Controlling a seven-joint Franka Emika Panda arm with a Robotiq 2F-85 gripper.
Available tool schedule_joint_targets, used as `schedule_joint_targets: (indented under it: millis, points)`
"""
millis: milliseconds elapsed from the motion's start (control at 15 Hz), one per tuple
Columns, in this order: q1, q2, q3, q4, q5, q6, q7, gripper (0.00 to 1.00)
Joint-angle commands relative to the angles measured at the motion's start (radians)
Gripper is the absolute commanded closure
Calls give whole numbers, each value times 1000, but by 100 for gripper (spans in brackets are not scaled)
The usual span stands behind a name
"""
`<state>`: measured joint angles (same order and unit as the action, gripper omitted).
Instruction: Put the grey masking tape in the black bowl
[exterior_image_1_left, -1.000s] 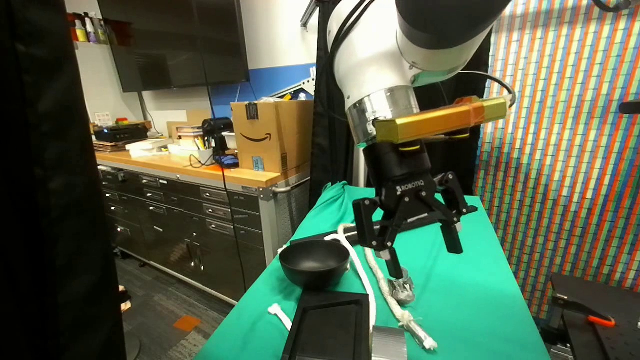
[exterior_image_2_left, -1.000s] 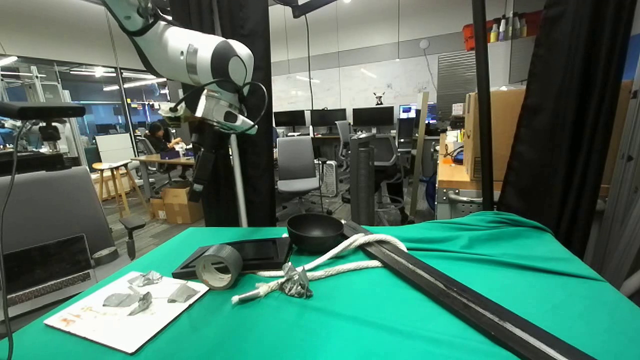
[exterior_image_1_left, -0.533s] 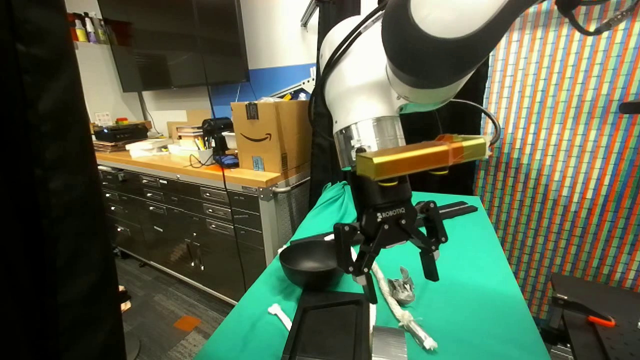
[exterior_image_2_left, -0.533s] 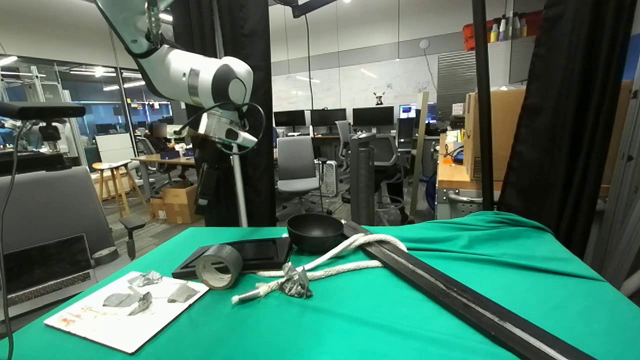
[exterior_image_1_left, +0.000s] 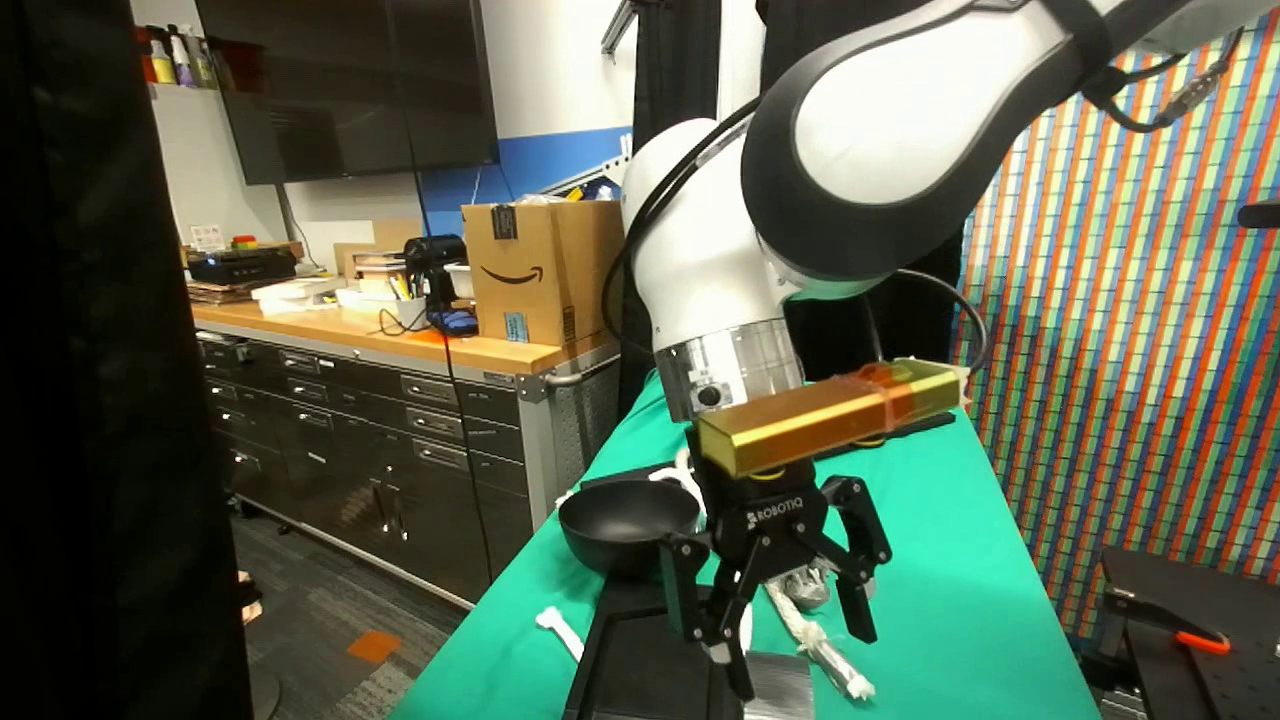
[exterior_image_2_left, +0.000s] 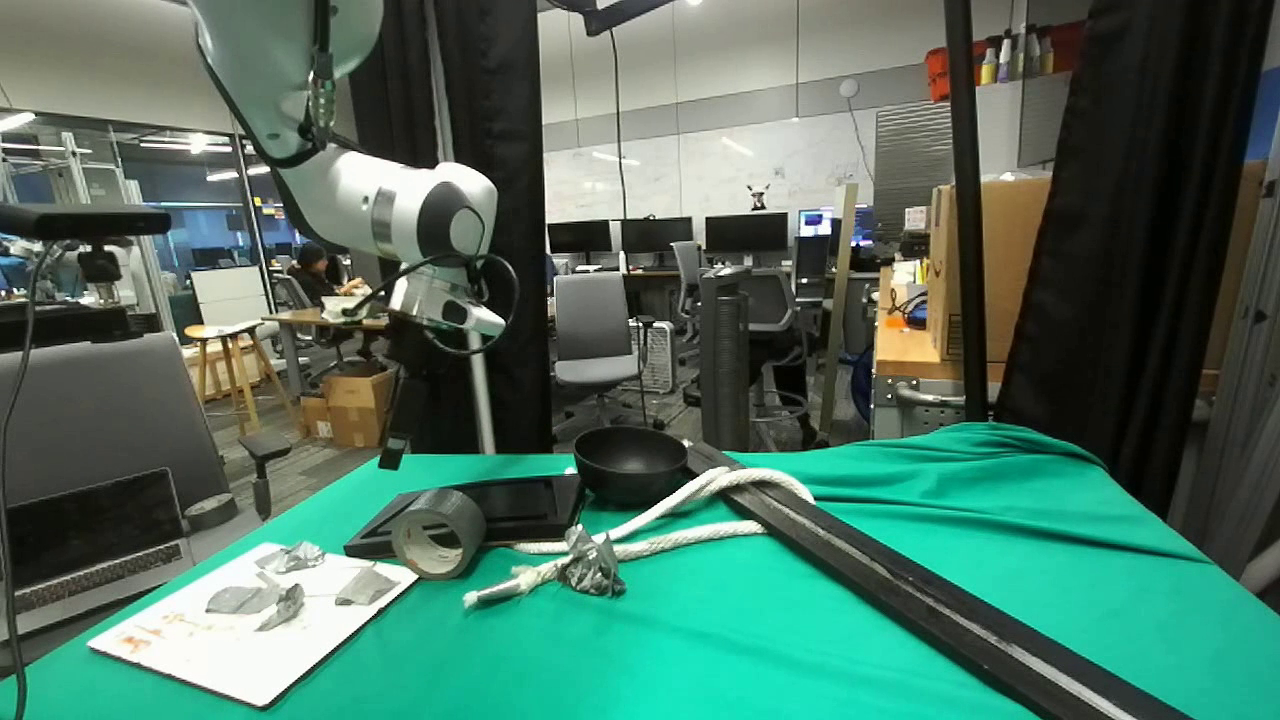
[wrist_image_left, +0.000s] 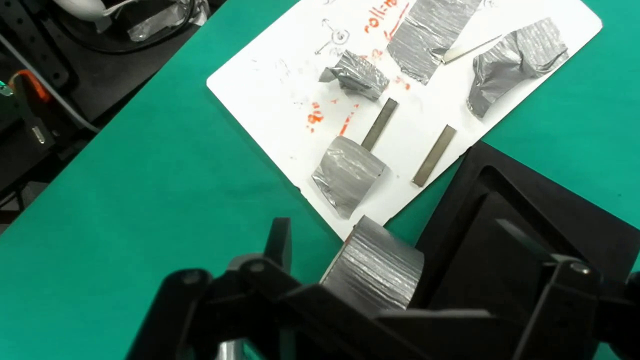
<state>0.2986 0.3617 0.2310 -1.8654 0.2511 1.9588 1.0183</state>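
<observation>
The grey tape roll (exterior_image_2_left: 463, 522) stands on its edge beside the flat black tray, its hollow core visible. In the wrist view the tape roll (wrist_image_left: 380, 262) lies between my spread fingers, partly hidden by the gripper linkage. It also shows at the bottom of an exterior view (exterior_image_1_left: 782, 685). The glossy black bowl (exterior_image_1_left: 610, 530) stands upright behind the tray and also shows in an exterior view (exterior_image_2_left: 630, 468); it is out of the wrist view. My gripper (exterior_image_1_left: 800, 660) is open and empty, above the tape. It also shows at the far left (exterior_image_2_left: 394, 452) and in the wrist view (wrist_image_left: 393, 225).
The flat black tray (exterior_image_2_left: 530, 503) lies next to the tape and bowl. A white board (exterior_image_2_left: 215, 662) holds several torn tape pieces. A white rope (exterior_image_2_left: 690, 540) with crumpled tape (exterior_image_2_left: 592, 567) crosses the green table. A long black bar (exterior_image_2_left: 890, 585) lies across it.
The gripper has come down and towards the tape and tray, staying open. The tape, bowl and other table things have not moved.
</observation>
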Motion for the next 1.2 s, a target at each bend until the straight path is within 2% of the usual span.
schedule_joint_targets:
  millis: [0,600,733,1133]
  points:
    - [28,48,-20,42,-15,4,18,0]
    - [23,117,-51,125,1,-23,38,0]
    - [15,108,-59,112,22,1,55,0]
    - [-14,76,-89,29,127,66,210,0]
